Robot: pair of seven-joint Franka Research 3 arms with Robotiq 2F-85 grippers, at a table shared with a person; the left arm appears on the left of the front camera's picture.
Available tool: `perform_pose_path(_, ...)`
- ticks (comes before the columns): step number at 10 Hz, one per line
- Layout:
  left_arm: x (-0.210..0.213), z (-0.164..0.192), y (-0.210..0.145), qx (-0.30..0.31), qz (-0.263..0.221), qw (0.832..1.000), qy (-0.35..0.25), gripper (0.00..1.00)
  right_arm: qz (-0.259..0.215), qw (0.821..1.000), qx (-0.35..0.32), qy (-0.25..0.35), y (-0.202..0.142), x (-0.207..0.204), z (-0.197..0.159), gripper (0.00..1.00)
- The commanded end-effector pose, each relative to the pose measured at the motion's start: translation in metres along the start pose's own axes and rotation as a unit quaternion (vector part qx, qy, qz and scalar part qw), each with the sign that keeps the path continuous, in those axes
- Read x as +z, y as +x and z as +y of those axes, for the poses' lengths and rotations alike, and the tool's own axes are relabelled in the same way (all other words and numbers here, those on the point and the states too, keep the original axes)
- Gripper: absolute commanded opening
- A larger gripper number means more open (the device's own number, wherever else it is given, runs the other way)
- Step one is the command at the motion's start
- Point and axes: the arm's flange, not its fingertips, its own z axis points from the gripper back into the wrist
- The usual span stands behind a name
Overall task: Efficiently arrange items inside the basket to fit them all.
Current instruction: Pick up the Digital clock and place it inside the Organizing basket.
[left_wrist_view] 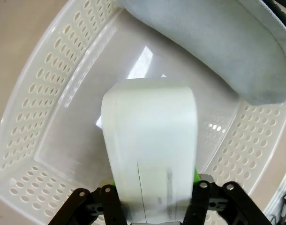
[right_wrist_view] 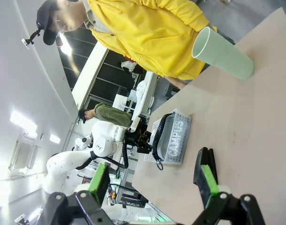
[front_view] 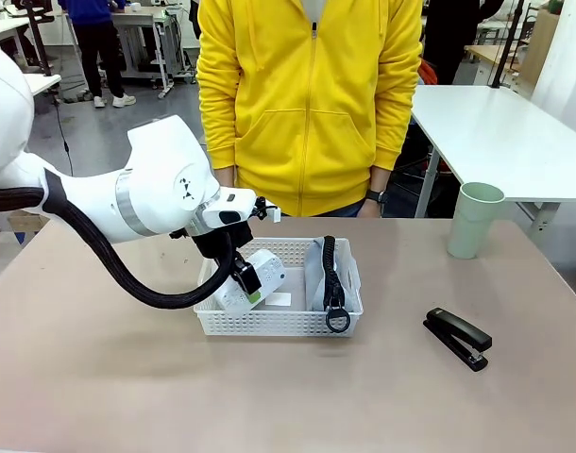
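In the front view the white basket lies mid-table. Inside it, the grey pouch stands on edge along the right wall, zipper and ring facing me. My left gripper reaches down into the left half, shut on the small white box, which tilts there. The left wrist view has the box filling the space between my fingers, above the basket floor, with the pouch beyond. The black stapler and the pale green cup stand on the table to the right. My right gripper hangs open, high over the table.
A person in a yellow hoodie stands at the far edge, right behind the basket. A white table is at the back right. Bare tabletop lies in front of the basket and to its left.
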Motion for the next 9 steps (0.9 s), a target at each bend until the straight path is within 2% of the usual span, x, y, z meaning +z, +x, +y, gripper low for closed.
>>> perform_pose_path(1, -0.001, 0.001, 0.002, 0.000, 0.005, 1.000, 0.004, 1.00, -0.004, 1.000, 0.001, 0.005, 0.002, 0.000, 0.004, 1.00)
perform_pose_path(4, 0.002, 0.004, 0.002, 0.004, -0.009, 1.000, -0.005, 1.00, -0.004, 1.000, 0.001, 0.005, 0.002, 0.000, 0.004, 1.00)
perform_pose_path(6, 0.022, 0.004, 0.002, 0.018, -0.033, 0.999, -0.024, 1.00, -0.004, 1.000, 0.001, 0.005, 0.002, 0.000, 0.004, 1.00)
perform_pose_path(7, 0.058, -0.002, -0.002, 0.036, -0.061, 0.996, -0.052, 1.00, -0.004, 1.000, 0.001, 0.005, 0.002, 0.000, 0.004, 1.00)
perform_pose_path(8, 0.100, -0.006, -0.011, 0.064, -0.099, 0.992, -0.051, 1.00, -0.004, 1.000, 0.001, 0.005, 0.002, 0.000, 0.004, 1.00)
perform_pose_path(9, 0.143, -0.008, -0.026, 0.080, -0.135, 0.984, -0.085, 1.00, -0.004, 1.000, 0.001, 0.005, 0.002, 0.000, 0.004, 1.00)
